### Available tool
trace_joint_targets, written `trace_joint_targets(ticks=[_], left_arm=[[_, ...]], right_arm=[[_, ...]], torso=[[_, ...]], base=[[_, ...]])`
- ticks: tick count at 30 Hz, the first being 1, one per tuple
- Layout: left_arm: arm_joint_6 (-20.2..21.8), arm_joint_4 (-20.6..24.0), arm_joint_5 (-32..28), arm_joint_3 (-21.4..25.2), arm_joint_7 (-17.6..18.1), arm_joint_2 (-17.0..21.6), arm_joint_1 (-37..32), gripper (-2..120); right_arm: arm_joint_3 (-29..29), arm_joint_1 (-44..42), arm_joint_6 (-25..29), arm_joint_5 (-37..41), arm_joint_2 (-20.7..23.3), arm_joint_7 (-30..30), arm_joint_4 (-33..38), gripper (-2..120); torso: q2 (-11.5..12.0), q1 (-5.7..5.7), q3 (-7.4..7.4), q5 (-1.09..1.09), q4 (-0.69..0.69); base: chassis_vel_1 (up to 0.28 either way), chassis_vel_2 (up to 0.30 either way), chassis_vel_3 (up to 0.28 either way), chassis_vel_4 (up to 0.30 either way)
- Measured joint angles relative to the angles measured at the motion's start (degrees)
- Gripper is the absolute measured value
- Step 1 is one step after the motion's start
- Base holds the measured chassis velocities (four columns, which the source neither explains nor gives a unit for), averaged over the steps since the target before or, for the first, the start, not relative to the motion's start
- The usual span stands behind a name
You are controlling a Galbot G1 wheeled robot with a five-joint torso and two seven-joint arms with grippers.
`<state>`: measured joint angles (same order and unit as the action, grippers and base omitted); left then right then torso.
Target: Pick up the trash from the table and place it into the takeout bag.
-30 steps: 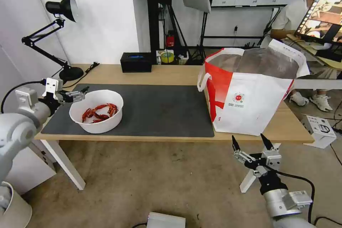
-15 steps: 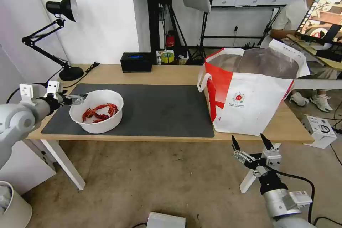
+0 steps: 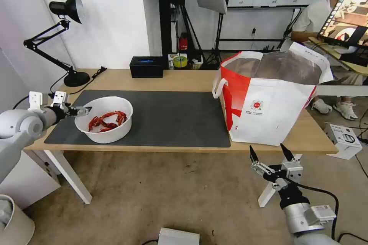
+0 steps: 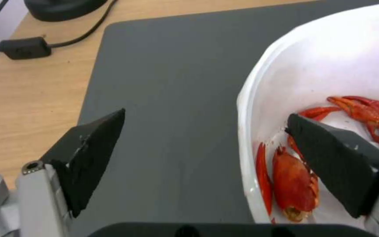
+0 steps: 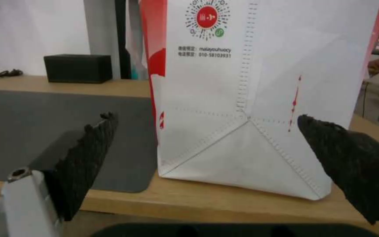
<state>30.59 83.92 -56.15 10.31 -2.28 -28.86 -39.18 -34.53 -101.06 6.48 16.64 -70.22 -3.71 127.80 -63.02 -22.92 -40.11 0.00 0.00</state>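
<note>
A white round bowl of red crayfish shells sits on the left end of the dark grey mat on the wooden table. My left gripper is open at the bowl's left edge. In the left wrist view it straddles the bowl's rim, one finger over the mat, the other inside above the shells. The takeout bag stands open at the table's right end. My right gripper hangs open and empty in front of the table's front edge, facing the bag.
A black tissue box sits at the table's back edge. A desk lamp's base and its cable lie at the back left corner. A white box rests on the floor to the right.
My left gripper has sunk lower beside the bowl's left rim, and the arm has drawn down and leftward. The right arm, bowl and bag have not moved.
</note>
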Motion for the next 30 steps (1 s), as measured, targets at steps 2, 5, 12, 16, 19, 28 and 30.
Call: trace_joint_targets(ticks=[2, 5, 12, 16, 19, 28, 30], left_arm=[[-0.06, 0.15, 0.34, 0.31, -0.41, 0.0, -0.47, 100], [-0.22, 0.61, 0.73, 1.25, -1.01, -0.34, -1.83, 100], [-0.39, 0.97, 0.99, 2.19, -1.34, -1.16, -3.54, 100], [-0.38, 1.01, 0.98, 2.33, -1.4, -1.37, -3.74, 100], [-0.38, 1.03, 0.96, 2.39, -1.45, -1.38, -3.73, 100], [-0.46, 1.27, 0.99, 2.88, -1.67, -1.37, -3.96, 77], [-0.49, 1.49, 1.03, 3.04, -1.79, -1.41, -4.16, 68]], right_arm=[[0.0, 0.0, 0.0, 0.0, 0.0, 0.0, 0.0, 100], [0.0, 0.0, 0.0, 0.0, 0.0, 0.0, 0.0, 100], [0.0, 0.01, 0.0, 0.0, 0.0, 0.0, 0.0, 100], [0.0, 0.0, 0.0, 0.0, 0.0, 0.0, 0.0, 100], [0.0, 0.0, 0.0, 0.0, 0.0, 0.0, 0.0, 100], [0.0, 0.0, 0.0, 0.0, 0.0, 0.0, 0.0, 100], [0.0, 0.0, 0.0, 0.0, 0.0, 0.0, 0.0, 100]], torso=[[0.0, 0.0, 0.0, 0.0, 0.0], [0.0, 0.0, 0.0, 0.0, 0.0], [0.0, 0.01, 0.01, 0.0, 0.0], [0.0, 0.01, 0.01, -0.01, 0.0], [-0.01, 0.01, 0.01, 0.0, 0.0], [0.0, 0.01, 0.01, 0.0, 0.0], [-0.01, 0.01, 0.01, 0.0, 0.0]], base=[[0.0, 0.0, 0.0, 0.0], [0.0, 0.0, 0.0, 0.0], [0.0, 0.0, 0.0, 0.0], [0.0, 0.0, 0.0, 0.0], [0.0, 0.0, 0.0, 0.0], [0.0, 0.0, 0.0, 0.0], [0.0, 0.0, 0.0, 0.0]])
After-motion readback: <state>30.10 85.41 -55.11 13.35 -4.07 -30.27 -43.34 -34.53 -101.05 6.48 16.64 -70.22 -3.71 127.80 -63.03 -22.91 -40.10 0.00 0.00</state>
